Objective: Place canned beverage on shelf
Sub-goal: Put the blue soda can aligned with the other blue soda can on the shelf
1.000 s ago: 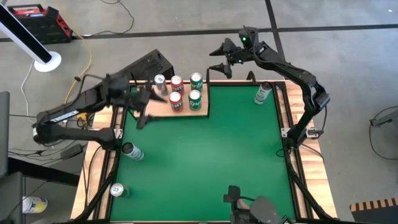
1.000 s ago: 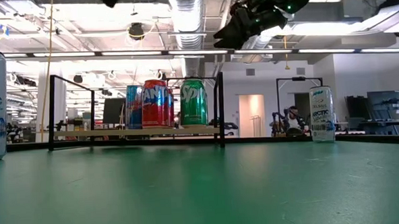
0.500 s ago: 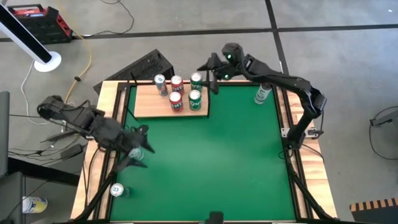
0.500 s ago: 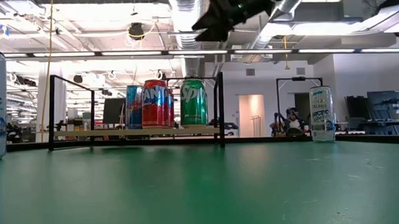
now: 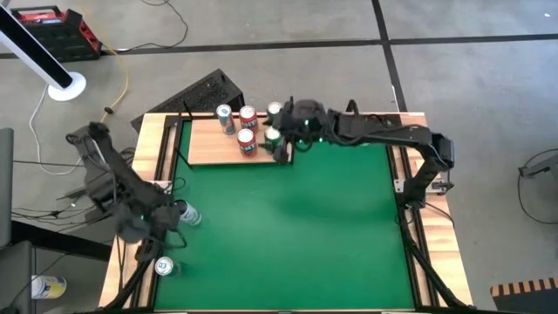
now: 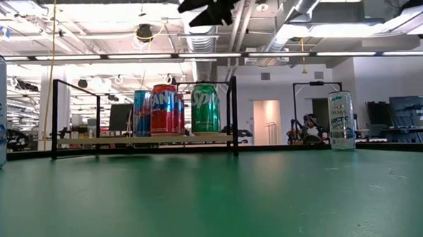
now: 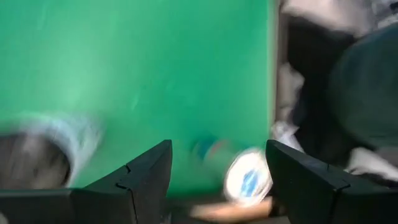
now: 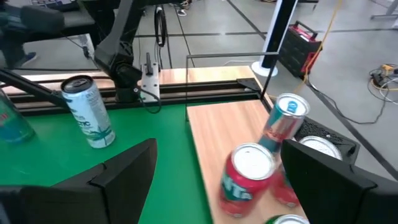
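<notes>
Readable in part only: "Sp" in white on the green can (image 6: 204, 107) on the shelf (image 6: 144, 138); "CTIC" on the tall pale can (image 6: 340, 120).

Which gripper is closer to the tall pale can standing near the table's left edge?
Left. The left gripper hangs beside the tall pale can, fingers open. The right gripper is across the table, above the light-wood shelf at its green soda cans.

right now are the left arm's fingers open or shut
Open: in the left wrist view the two dark fingers stand wide apart, with green table and a can's pale top visible between them and nothing gripped.
</notes>
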